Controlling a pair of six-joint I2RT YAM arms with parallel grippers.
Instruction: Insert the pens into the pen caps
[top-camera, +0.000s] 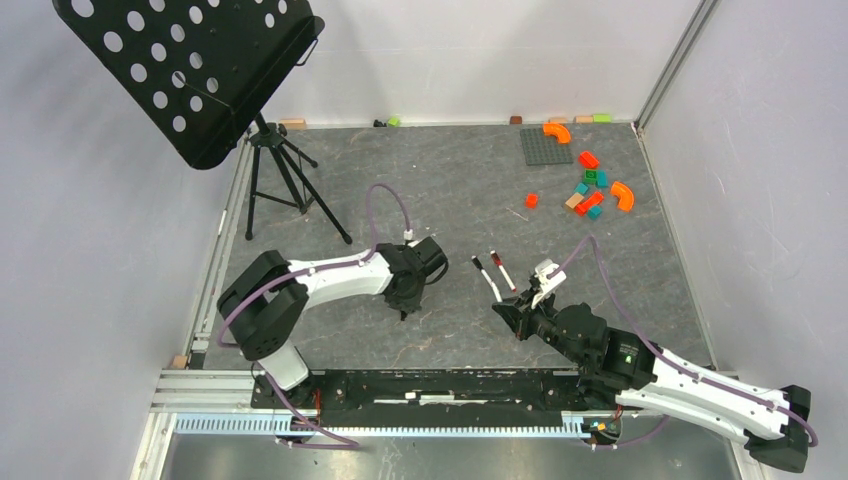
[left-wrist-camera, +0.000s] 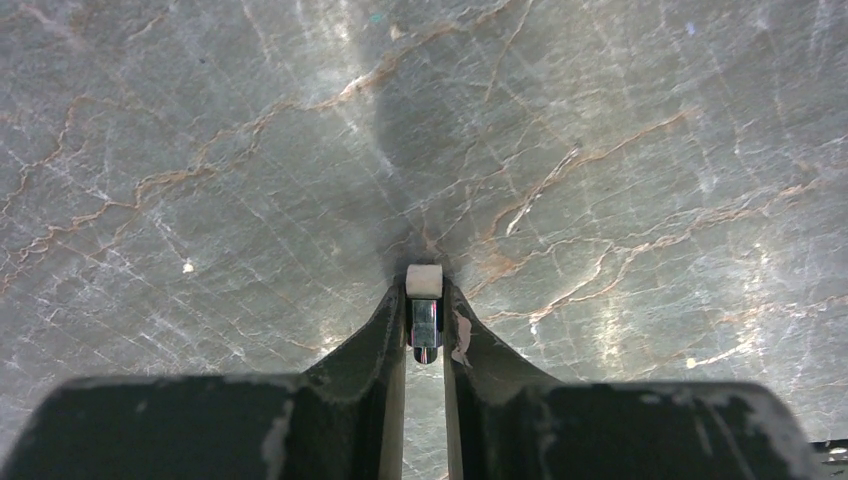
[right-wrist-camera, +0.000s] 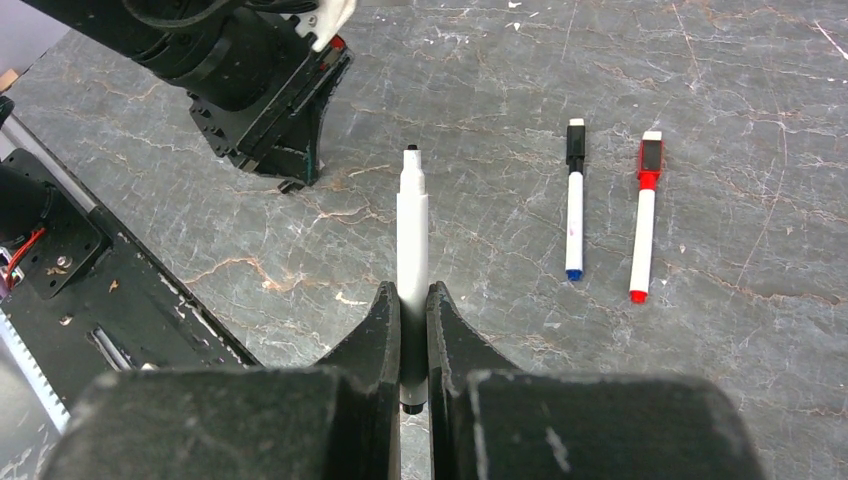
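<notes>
**A:** Entry one: the right gripper (right-wrist-camera: 412, 298)?

**B:** Its jaws are clamped together on the white barrel of a pen (right-wrist-camera: 412, 225), gripping it near the rear end. A black stub of that end shows behind the fingers. The black tip is bare and points straight ahead of the gripper. It is near the left arm's gripper but does not touch it.

**A:** Entry two: the left gripper (left-wrist-camera: 424, 290)?

**B:** It points down at the table (left-wrist-camera: 650, 150), with its jaws clamped on a cap (left-wrist-camera: 424, 325). The cap is short, dark and glossy. Its white end piece stands out just past the fingertips.

**A:** Loose stock?

**B:** Two more pens lie flat on the table, ahead and to the right of the right gripper. They are side by side, parallel and not touching.
- **Nearer to the gripper:** the black-capped pen (right-wrist-camera: 574, 205), with a blue rear end.
- **Farther to the right:** the red-capped pen (right-wrist-camera: 645, 215), with a red rear end.

Both caps are on, point away from the gripper, and have a white end piece.

**A:** Brands or lettering?

**B:** There is a faint grey mark on the barrel of the black-capped pen, too small to read.

**A:** Sundries?

**B:** Toy blocks (top-camera: 590, 185) lie well beyond the right gripper, off to its right. A music stand (top-camera: 190, 70) stands beyond the left gripper, to its left.
</notes>
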